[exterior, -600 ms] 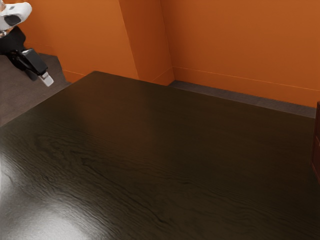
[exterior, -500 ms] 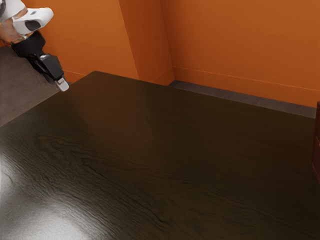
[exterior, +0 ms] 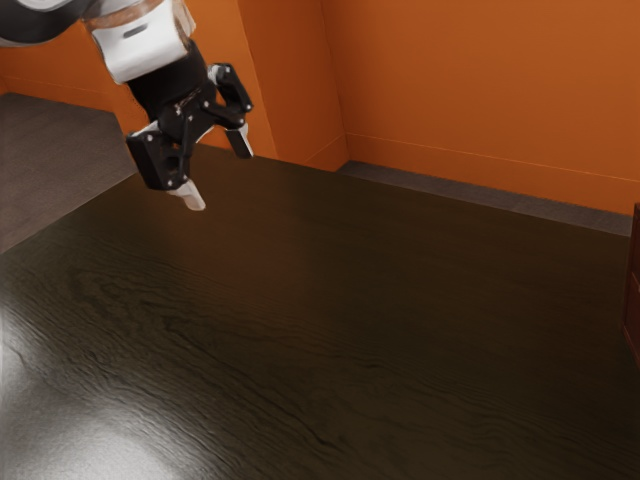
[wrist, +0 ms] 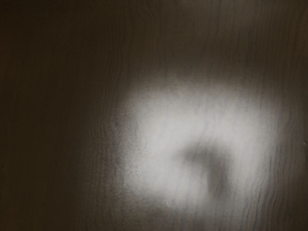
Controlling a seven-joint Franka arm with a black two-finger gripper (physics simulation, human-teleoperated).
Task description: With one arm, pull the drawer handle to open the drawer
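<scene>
Spanning the foreground, the dark desk [exterior: 330,340] carries at the exterior view's right edge a sliver of the drawer [exterior: 634,285], probably rigid and stiff to slide, best taken by its handle, hidden from here, while farther back the jaws hang wide open and empty, well apart from it.

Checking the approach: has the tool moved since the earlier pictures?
Yes: the tool went toward the exterior view's right, nearer the orange wall corner, now over the table's far edge.
</scene>
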